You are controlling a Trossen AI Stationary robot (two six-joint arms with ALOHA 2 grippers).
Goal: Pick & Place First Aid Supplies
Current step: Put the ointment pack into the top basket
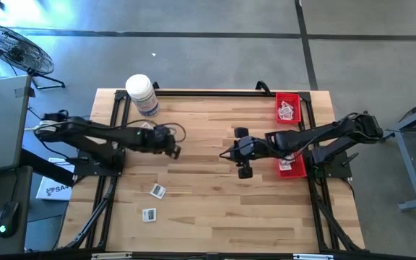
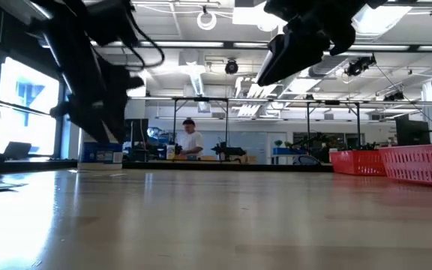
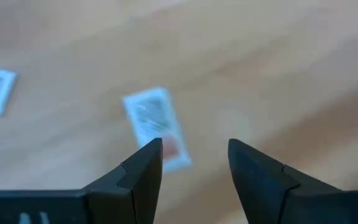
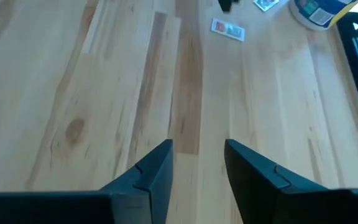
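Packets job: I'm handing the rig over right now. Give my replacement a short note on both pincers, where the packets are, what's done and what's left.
Left pincer: open, empty, above the table left of centre, one packet just ahead of its fingers.
Right pincer: open, empty, over bare wood near the table's middle.
Done: some packets already lie in the red bins at the right edge.
Left: two loose packets near the front left, two more by the white jar.

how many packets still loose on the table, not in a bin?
4 clearly loose: one packet near the table's middle-left, another packet just in front of it, and two more by the white jar and left gripper; the arms could hide more.
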